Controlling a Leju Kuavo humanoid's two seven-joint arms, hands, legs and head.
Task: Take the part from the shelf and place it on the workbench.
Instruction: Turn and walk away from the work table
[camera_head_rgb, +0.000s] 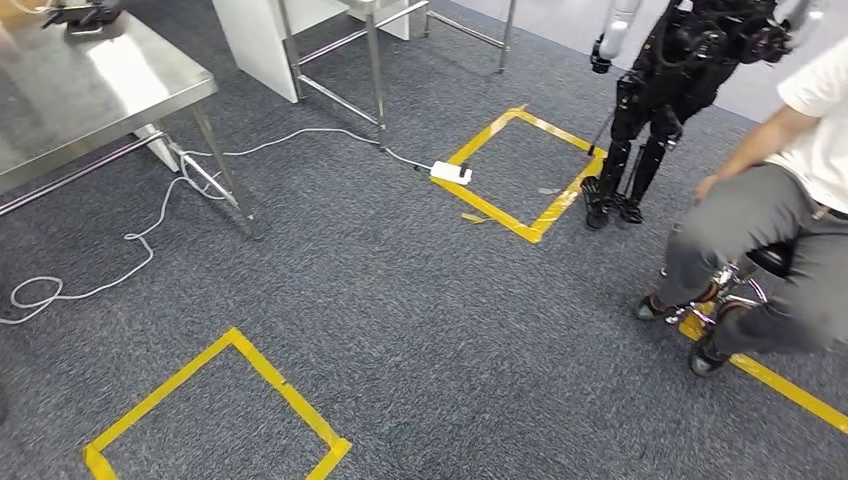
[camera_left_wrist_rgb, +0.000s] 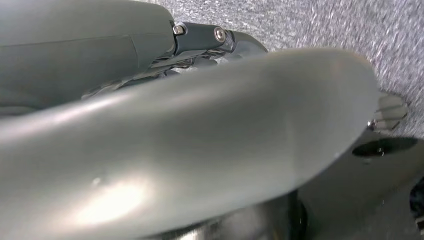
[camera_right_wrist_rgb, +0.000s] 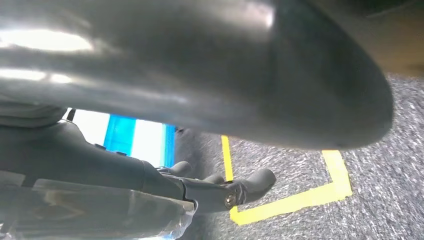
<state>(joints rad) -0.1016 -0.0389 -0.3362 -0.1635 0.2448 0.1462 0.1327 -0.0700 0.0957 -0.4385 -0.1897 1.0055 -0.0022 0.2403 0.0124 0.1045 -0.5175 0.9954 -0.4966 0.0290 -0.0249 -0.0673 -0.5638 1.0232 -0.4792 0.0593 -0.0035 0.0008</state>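
step in hand: judged as transit. the head view looks down on open carpet floor (camera_head_rgb: 420, 300), so the robot appears to be walking between stations rather than reaching.

part: not confirmed. in the right wrist view a clear-wrapped item (camera_right_wrist_rgb: 100, 210) lies against the underside of the right robot hand (camera_right_wrist_rgb: 200, 187). it may be the part, but the wrap and the angle prevent confirmation. the dark fingers (camera_right_wrist_rgb: 250, 182) run out along it; whether they pinch it or merely lie beside it cannot be told.

left robot hand (camera_left_wrist_rgb: 200, 130): its grey cover and thumb block the wrist view, so spread or pressed together cannot be told.

next move, as judged: turn toward the steel table (camera_head_rgb: 90, 110) at upper left, the likely workbench, close in squarely, and keep clear of the cable and the seated person.

count, largest first:
- carpet floor: one.
- table: two, the steel one at upper left and a second table (camera_head_rgb: 340, 50) at top centre.
- person (camera_head_rgb: 770, 220): one, seated on one stool (camera_head_rgb: 735, 285), right edge.
- other robot (camera_head_rgb: 670, 90): one, dark, standing at upper right.
- yellow tape squares: two, one at centre top (camera_head_rgb: 490, 212), one at lower left (camera_head_rgb: 290, 388).
- tape strip (camera_head_rgb: 790, 390): one, lower right.
- white cable (camera_head_rgb: 150, 250): one, trailing left of centre.
- power strip (camera_head_rgb: 451, 173): one, touching the upper square.
- dark item (camera_head_rgb: 85, 15): one, on the steel table.
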